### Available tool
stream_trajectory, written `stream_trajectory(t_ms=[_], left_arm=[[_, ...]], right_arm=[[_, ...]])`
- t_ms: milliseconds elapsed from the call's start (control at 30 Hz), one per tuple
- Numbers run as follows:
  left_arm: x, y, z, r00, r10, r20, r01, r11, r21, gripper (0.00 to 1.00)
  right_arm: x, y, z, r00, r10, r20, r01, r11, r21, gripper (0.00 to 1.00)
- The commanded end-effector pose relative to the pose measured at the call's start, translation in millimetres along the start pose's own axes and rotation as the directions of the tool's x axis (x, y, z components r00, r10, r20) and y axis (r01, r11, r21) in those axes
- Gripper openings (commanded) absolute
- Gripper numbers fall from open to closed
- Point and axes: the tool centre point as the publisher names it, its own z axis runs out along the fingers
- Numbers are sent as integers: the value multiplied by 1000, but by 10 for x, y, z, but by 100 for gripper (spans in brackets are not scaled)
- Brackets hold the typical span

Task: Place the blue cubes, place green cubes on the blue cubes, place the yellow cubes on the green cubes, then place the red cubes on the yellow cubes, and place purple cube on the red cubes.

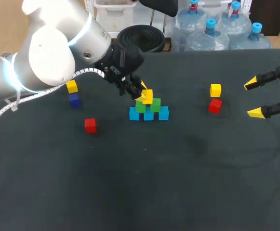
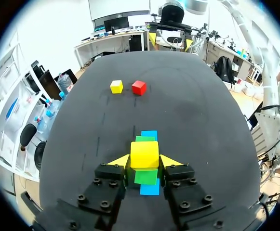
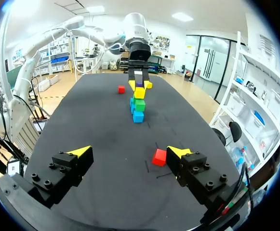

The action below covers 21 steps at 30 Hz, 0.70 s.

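Observation:
Three blue cubes [image 1: 148, 115] stand in a row at mid-table, with two green cubes [image 1: 155, 104] on top of them. My left gripper [image 1: 142, 94] is shut on a yellow cube [image 2: 144, 154] directly over the green cubes [image 2: 145, 176]; whether it rests on them I cannot tell. A second yellow cube [image 1: 215, 89] and a red cube [image 1: 215, 105] lie to the right. My right gripper [image 1: 253, 98] hovers open and empty beyond them; the red cube [image 3: 159, 156] lies just ahead of its fingers. Far left, a yellow cube [image 1: 72, 86] sits beside or atop a purple cube [image 1: 74, 100].
Another red cube [image 1: 90, 125] lies left of the stack. A black coiled object [image 1: 140, 38] sits at the table's far edge behind my left arm, whose white cable [image 1: 14, 103] hangs over the left side. The near half of the black table [image 1: 168, 183] is bare.

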Motion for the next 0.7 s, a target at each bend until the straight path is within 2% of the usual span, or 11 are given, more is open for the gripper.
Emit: stream_trajectory(t_ms=[33,700], left_arm=[[-7,40,20,1000,-1,-6,1,1000,8,0],[13,77,45,1000,-13,-16,13,1000,13,0]], right_arm=[[3,-4,7,1000,-1,1,1,1000,0,100],[3,-4,7,1000,-1,1,1,1000,0,100]])
